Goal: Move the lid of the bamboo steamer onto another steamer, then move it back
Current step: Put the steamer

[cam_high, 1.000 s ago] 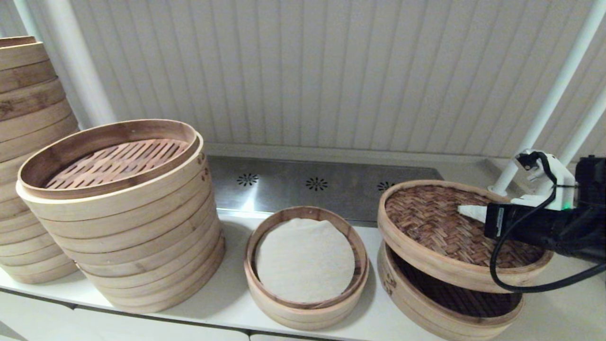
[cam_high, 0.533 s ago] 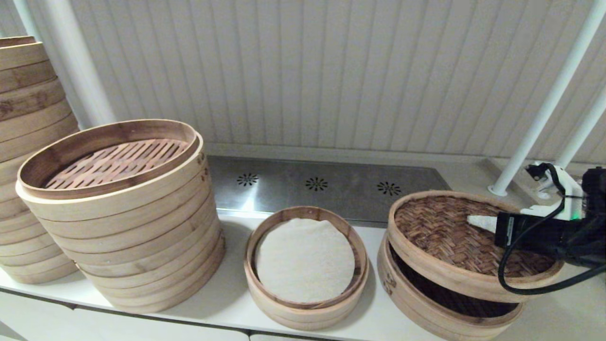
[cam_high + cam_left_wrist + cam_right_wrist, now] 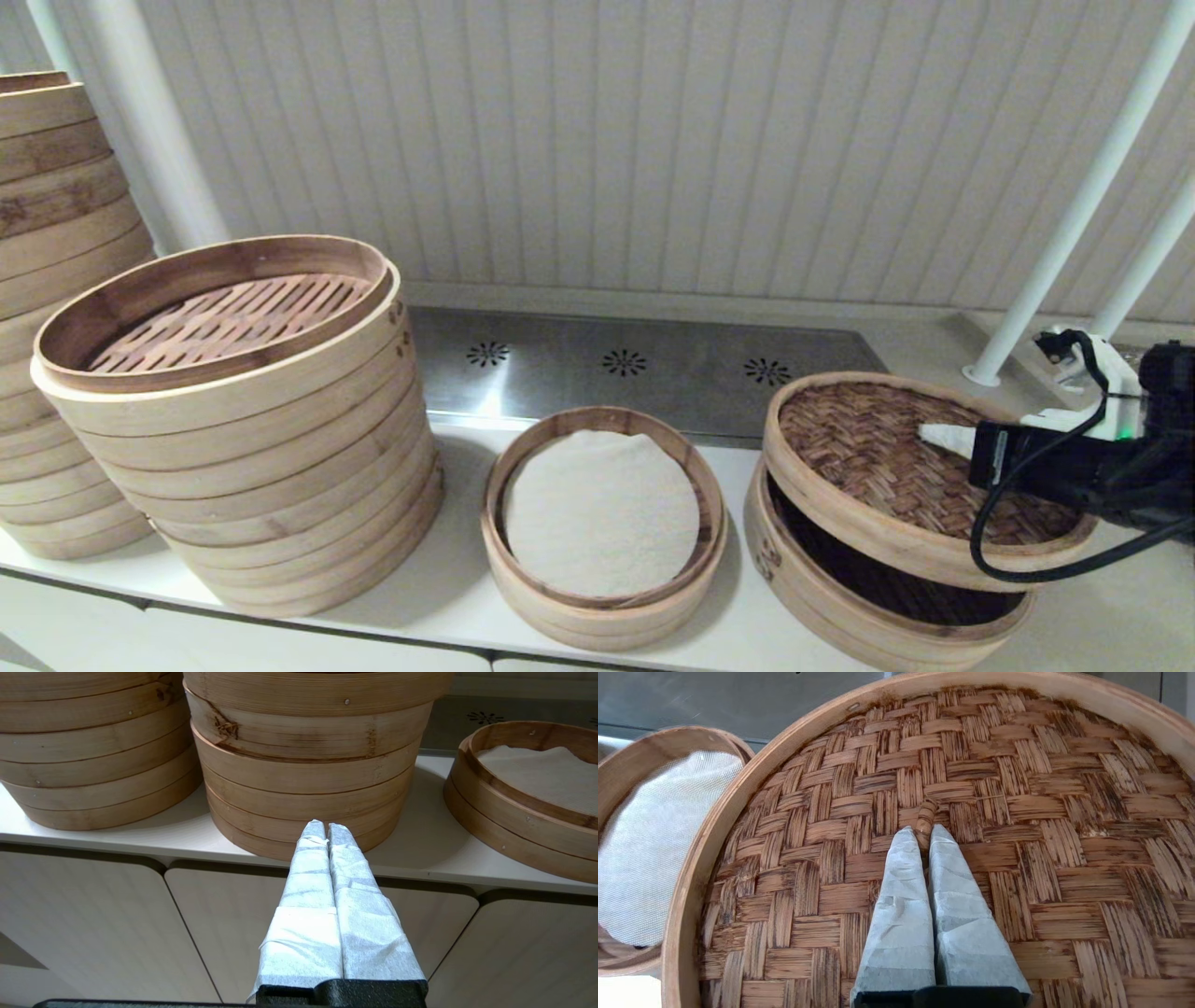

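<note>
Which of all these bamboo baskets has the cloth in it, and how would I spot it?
Start at the tall stack of wide baskets on the white counter. Just right of it sits the smallest steamer, between the stack and the tilted woven lid. It alone is low, open-topped and lined with white cloth.

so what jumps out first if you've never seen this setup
The woven steamer lid hangs tilted above a low slatted basket at the counter's right, the right gripper pinching its small centre knob. Left of it sits the cloth-lined small steamer, then tall basket stacks.
</note>
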Robot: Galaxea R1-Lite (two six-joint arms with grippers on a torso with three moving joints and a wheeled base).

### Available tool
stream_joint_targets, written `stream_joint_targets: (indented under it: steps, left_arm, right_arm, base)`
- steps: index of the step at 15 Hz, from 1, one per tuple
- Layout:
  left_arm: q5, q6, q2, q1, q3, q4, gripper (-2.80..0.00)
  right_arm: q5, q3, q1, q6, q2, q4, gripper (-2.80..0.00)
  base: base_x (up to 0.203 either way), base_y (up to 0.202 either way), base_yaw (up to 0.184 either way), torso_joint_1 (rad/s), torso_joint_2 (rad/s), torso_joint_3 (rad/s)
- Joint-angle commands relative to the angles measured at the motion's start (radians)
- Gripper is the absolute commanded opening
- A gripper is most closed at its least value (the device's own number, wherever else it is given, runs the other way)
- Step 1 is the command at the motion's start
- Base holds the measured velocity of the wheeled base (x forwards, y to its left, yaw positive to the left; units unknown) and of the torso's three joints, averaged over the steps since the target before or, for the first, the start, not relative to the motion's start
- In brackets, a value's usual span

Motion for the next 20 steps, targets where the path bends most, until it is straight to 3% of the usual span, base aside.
stream_joint_targets:
  steps: [1,11,20]
  left_arm:
    - [0.000,0.000,0.002,0.000,0.000,-0.001,-2.80]
    - [0.000,0.000,0.002,0.000,0.000,-0.001,-2.80]
    - [0.000,0.000,0.002,0.000,0.000,0.000,-2.80]
  right_arm:
    - [0.003,0.023,-0.003,0.000,0.010,-0.009,-2.80]
    - [0.016,0.088,-0.003,-0.010,0.017,-0.014,-2.80]
    - [0.052,0.125,-0.026,-0.009,0.091,-0.134,-2.80]
  base:
    - [0.000,0.000,0.000,0.000,0.00,0.000]
    - [0.000,0.000,0.000,0.000,0.00,0.000]
    - [0.000,0.000,0.000,0.000,0.00,0.000]
